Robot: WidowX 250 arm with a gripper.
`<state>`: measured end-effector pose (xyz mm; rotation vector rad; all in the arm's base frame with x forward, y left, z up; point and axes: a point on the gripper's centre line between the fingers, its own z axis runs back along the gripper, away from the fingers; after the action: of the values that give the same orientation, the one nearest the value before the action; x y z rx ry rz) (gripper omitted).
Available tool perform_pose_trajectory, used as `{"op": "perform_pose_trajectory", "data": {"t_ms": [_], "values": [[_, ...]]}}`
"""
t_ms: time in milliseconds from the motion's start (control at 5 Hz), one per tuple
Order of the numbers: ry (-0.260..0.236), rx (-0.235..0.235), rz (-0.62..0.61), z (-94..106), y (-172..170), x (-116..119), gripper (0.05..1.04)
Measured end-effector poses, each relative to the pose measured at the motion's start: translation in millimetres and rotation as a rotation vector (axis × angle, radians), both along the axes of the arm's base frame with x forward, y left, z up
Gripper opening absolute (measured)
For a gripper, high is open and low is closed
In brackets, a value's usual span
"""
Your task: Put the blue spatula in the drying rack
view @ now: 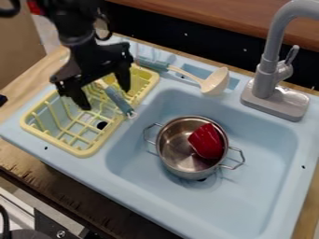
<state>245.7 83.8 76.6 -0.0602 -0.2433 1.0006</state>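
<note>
The black gripper (106, 98) hangs over the yellow drying rack (90, 151) at the left of the sink unit. Its two fingers are spread wide, one over the rack's middle and the other near its back right part. Between and below them, a utensil with a blue-grey handle, the blue spatula (117, 99), lies slanting across the rack. The handle's looped end rests by the rack's right edge, toward the basin. The spatula's other end is partly hidden beneath the gripper.
A cream ladle (215, 83) with a blue handle lies along the back ledge. In the blue basin (261, 140) stands a metal pot (181, 161) holding a red object (206, 141). A grey faucet (266, 77) rises at the back right.
</note>
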Motion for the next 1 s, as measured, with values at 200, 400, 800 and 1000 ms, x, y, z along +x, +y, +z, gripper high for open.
{"op": "perform_pose_trajectory", "data": {"t_ms": [200, 400, 800, 1000], "values": [[0.076, 0.047, -0.024, 6.4, -14, -8, 1.001], [0.089, 0.08, -0.073, 10.4, -33, -17, 1.001], [0.045, 0.058, -0.112, 6.8, -68, -20, 1.001], [0.066, 0.061, -0.157, 2.7, -96, -7, 1.001]]}}
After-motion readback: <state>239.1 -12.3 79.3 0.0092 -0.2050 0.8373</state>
